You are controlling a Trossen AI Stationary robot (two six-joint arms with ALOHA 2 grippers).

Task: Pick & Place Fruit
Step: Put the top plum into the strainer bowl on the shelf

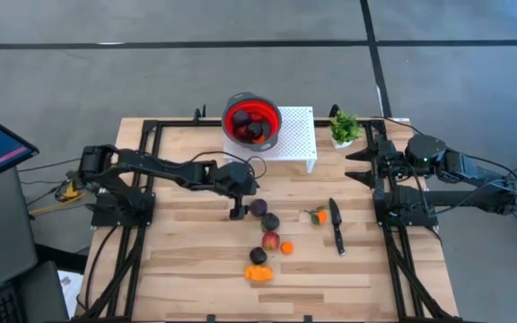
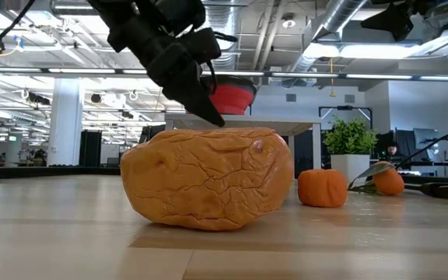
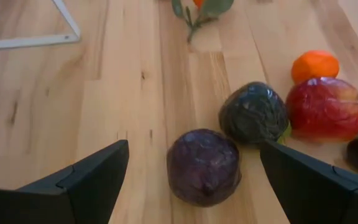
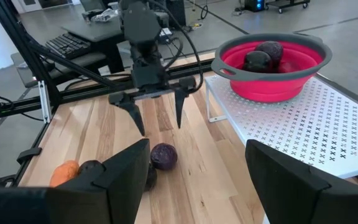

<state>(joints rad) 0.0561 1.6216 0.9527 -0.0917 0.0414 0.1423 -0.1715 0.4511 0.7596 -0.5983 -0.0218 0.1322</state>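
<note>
Left gripper, fingers spread and empty, hovers just beside a purple plum, below the red bowl; right gripper open, idle.

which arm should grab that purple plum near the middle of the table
Left. Its hand hangs open just beside the purple plum, which sits between its fingers in the left wrist view. The right hand waits, open, back by its base at the table's right edge.

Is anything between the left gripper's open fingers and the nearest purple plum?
No. In the left wrist view, bare wood separates the left gripper from the purple plum centred ahead.
</note>
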